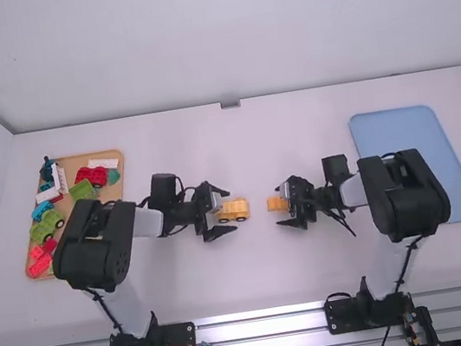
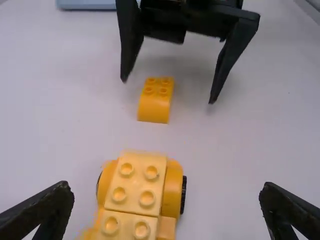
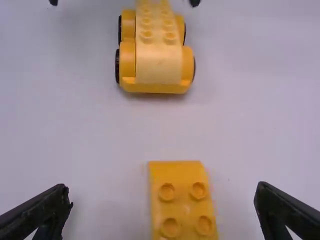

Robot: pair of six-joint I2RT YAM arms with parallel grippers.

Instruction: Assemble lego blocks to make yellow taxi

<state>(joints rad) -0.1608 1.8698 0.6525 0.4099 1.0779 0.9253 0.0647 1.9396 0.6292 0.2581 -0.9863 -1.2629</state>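
Left tool (image 2: 166, 187) stands open astride the wheeled yellow car (image 2: 135, 192); right tool (image 3: 163, 188), also open, straddles the loose yellow block (image 3: 182, 200), apart from the car on the tabletop (image 1: 265, 277). Picking up that block seems the step in hand, probably for the cab, though its seat is hard to judge. Next: grip squarely, lift level and match studs while the left one steadies the car.

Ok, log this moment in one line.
left gripper: open, astride yellow car | right gripper: open, astride yellow block | car and block: apart on table
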